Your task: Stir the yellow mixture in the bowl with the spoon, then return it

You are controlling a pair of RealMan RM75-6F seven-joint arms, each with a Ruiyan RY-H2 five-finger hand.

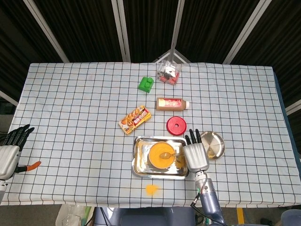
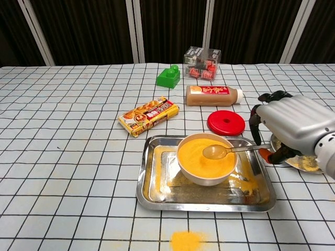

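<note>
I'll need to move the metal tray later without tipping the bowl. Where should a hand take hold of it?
Grip the raised rim of the tray on its short left side, coming from the robot's left: that edge is bare, while the right hand and spoon crowd the other.

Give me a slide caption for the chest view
Right hand holds metal spoon over white bowl of yellow mixture.

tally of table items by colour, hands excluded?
Silver: 3 – metal tray, spoon, round metal plate
Red: 1 – round lid
Green: 1 – toy block
White: 1 – bowl of yellow mixture
Brown: 1 – bottle
Orange: 1 – snack box
Clear: 1 – plastic box
Total: 9
</note>
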